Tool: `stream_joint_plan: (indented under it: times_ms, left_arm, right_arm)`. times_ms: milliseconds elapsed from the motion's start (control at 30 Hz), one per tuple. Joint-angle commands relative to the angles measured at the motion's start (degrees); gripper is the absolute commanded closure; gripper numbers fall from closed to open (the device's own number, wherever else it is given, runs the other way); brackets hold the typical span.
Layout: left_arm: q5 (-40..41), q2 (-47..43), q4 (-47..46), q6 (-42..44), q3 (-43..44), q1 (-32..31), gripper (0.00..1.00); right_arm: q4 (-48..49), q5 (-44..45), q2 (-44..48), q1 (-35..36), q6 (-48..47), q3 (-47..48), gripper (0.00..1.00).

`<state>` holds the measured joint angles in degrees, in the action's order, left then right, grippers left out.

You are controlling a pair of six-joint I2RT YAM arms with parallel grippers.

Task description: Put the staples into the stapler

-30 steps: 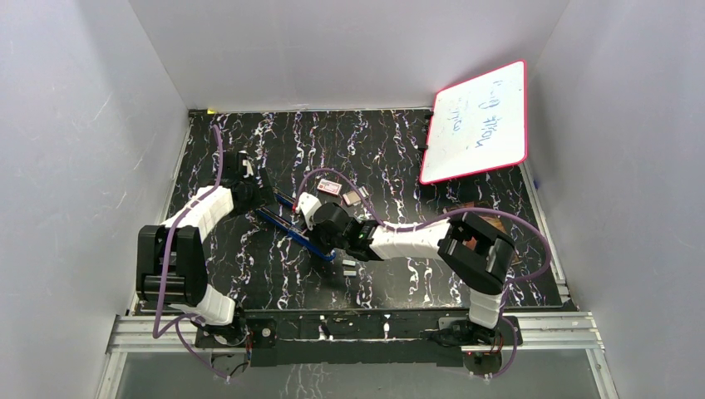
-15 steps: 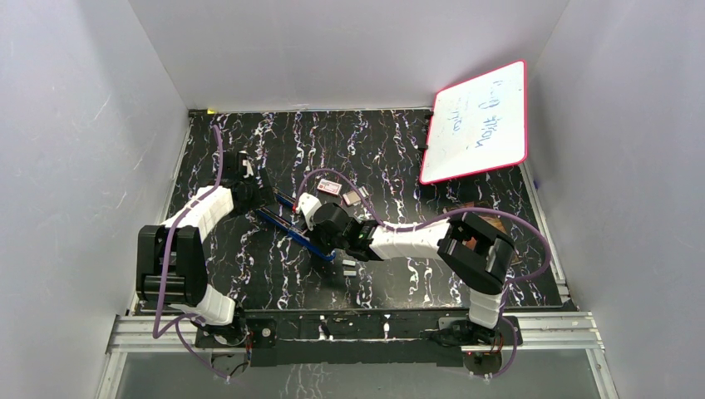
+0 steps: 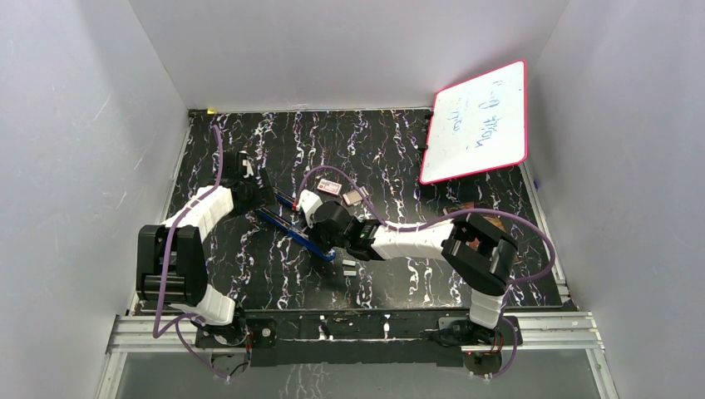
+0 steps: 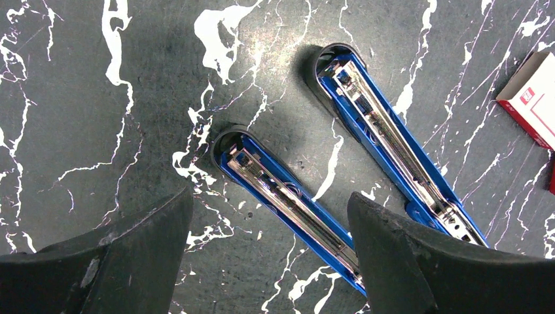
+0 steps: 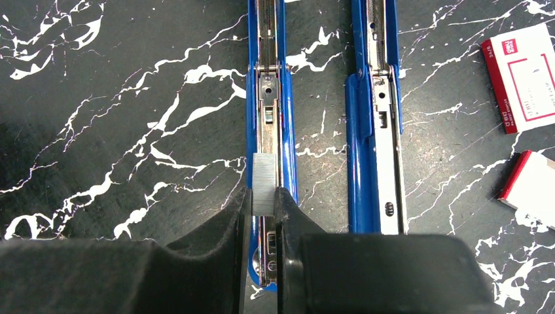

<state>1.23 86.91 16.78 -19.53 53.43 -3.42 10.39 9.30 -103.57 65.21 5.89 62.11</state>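
Staple strip point(image 5: 265, 180) is clamped between the right gripper point(image 5: 263, 196) fingers at lower centre of the right wrist view. It is held over the channel point(image 5: 269, 91) of the left one of two opened blue staplers point(image 4: 288, 204). Left gripper point(image 4: 269, 196) is spread wide above the staplers' rounded ends, with nothing touched.

Risks, as judged:
- Strip looks biased toward the channel's left wall. If lowered so, it could be hung on the blue rim instead of seated on the rail.
- Stapler isn't pinned by anything. It could be slid or rotated on the black marbled table point(image 5: 98, 98) by a side push.
- Strip may be snapped if pressed in tilted. Tilt can't be told from these views.
- Pusher hardware is seen further up the channel, so a jam is possible if the strip is run into it.

Room:
- The right stapler point(image 5: 376, 131) lies just beside, so margin to the right is thin.
- Red-and-white staple box point(image 5: 527, 75) and a red-edged box part point(image 5: 533, 180) sit at the right edge, well apart.
- Nothing is seen left of the channels.
- In the top view the whiteboard point(image 3: 478, 125) is well away at upper right.
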Motion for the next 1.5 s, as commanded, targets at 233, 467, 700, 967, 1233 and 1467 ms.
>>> stream_joint_plan:
  times_ms: [233,467,700,967,1233,1467]
  left_arm:
    - [-0.9,0.5,1.4,0.2,2.6,0.6,0.14]
    - [-1.1,0.9,1.4,0.3,2.6,0.6,0.14]
    - [-1.4,1.0,1.3,0.3,2.7,0.7,0.14]
    - [-1.5,0.9,1.3,0.3,2.7,0.8,0.14]
    - [-1.6,1.0,1.3,0.3,2.7,0.8,0.14]
    - [-1.6,0.9,1.4,0.4,2.7,0.8,0.14]
  right_arm:
    - [-0.1,1.3,0.3,-0.3,0.4,1.7,1.00]
    - [-0.9,1.0,-0.5,-0.3,0.4,2.2,1.00]
    - [-1.5,1.0,-1.0,-0.3,0.3,2.5,1.00]
    - [-2.2,1.0,-1.5,-0.3,0.1,2.8,1.00]
    - [-1.4,1.0,-0.3,-0.3,0.2,2.4,1.00]
    - [1.7,1.4,2.3,-0.3,-0.1,0.5,1.00]
